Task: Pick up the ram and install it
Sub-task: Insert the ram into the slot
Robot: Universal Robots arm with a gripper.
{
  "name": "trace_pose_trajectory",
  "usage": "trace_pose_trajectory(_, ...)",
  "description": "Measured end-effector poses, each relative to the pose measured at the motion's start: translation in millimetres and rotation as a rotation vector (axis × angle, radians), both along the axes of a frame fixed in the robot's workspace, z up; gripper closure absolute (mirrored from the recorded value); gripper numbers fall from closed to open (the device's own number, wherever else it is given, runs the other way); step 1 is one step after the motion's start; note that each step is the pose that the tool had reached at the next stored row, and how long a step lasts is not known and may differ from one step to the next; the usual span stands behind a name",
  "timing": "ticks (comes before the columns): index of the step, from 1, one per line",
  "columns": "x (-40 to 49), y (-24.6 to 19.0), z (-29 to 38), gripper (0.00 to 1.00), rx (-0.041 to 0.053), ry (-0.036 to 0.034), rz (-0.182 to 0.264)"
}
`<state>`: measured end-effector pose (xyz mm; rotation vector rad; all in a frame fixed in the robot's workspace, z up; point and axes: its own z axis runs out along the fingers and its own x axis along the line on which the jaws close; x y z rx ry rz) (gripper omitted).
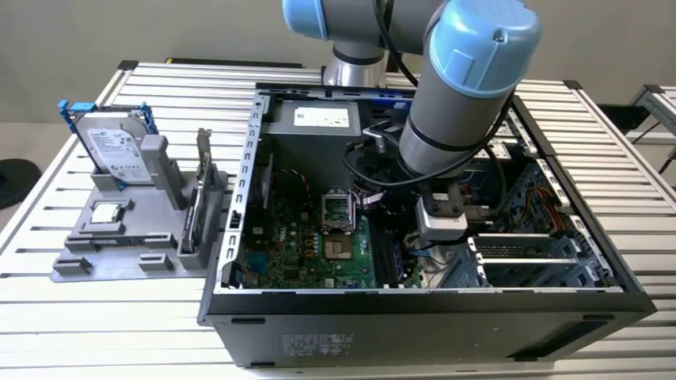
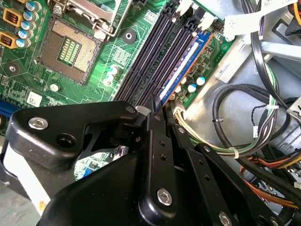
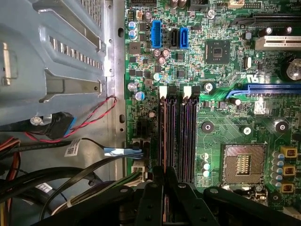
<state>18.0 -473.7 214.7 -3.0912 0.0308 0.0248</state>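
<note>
I keep the gripper [image 2: 157, 110] low over the memory slots [image 3: 178, 132] at centre frame; its fingers are closed on the ram [image 2: 181, 70], which sits edge-down in the outermost slot, so I can press it straight

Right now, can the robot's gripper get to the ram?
Probably yes. In the second wrist view the gripper is right at the near end of the ram, which stands in a motherboard slot, with nothing between them.

Green motherboard [image 3: 225, 117], black memory slots [image 3: 178, 136], blue ram [image 2: 186, 63].
</note>
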Motion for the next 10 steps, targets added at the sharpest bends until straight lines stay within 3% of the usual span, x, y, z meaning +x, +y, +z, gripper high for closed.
trace_pose_trajectory(10,0.2,-0.1,-1.0,1.0,-0.0001,-0.0002,0.0)
